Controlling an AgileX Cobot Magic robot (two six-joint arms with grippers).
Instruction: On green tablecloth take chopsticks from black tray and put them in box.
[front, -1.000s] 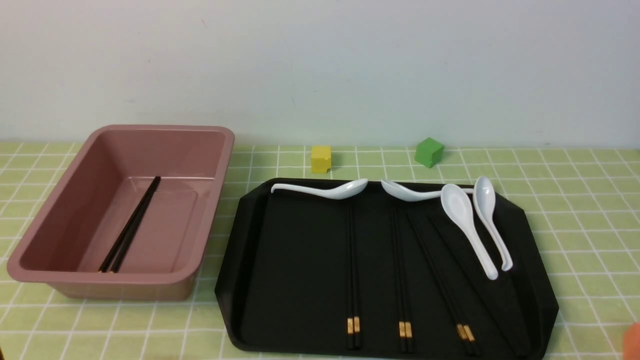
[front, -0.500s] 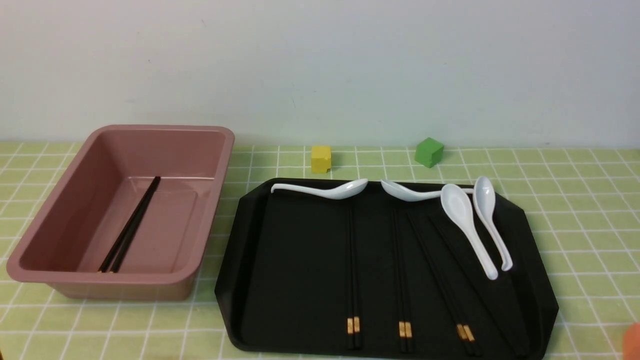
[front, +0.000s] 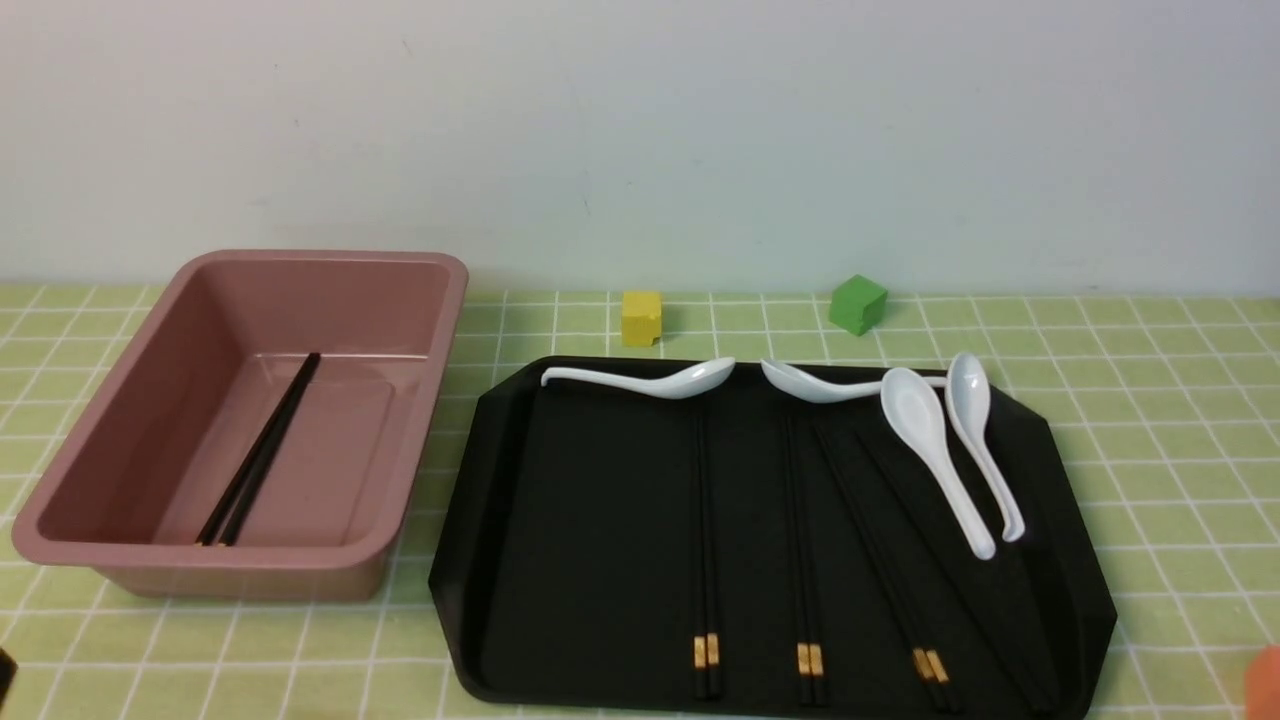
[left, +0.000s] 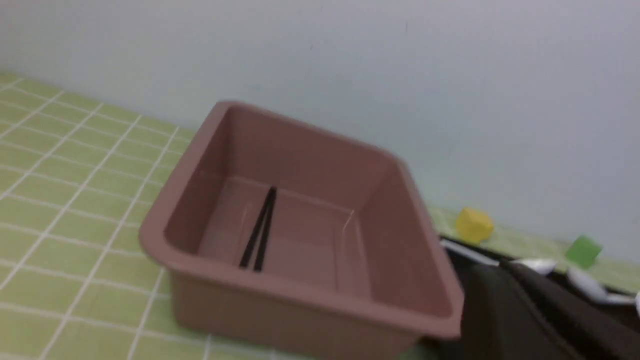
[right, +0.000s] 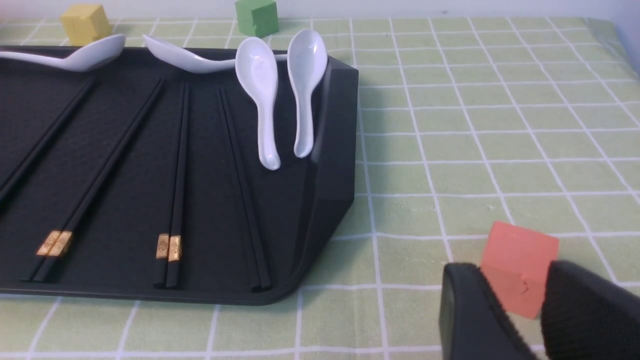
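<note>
Front view: we count four pairs of chopsticks (front: 706, 540) in the black tray (front: 600, 560) and one more pair (front: 262, 450) in the pink box (front: 300, 556). We also count four white spoons (front: 935, 450), one yellow cube (front: 641, 318), one green cube (front: 858, 305) and one red block (front: 1265, 685).

Taking the tray's middle as our clock centre, we see the box at nine, the yellow cube at eleven, the green cube at one and the red block between three and four. One spoon lies at eleven, one between twelve and one, and two at two o'clock.

The chopsticks are long, thin and black. Three tray pairs show gold bands near their thick ends, toward six o'clock; on the pair nearest three o'clock we make out no band. The box pair lies slanted on the floor, thin tips toward one o'clock and close together, with a little gold visible just over the near rim.

We see the left gripper (left: 505, 270) blurred in its wrist view, its fingers together. The right gripper (right: 505, 272) has its fingers apart, with the red block showing between and beyond them.
</note>
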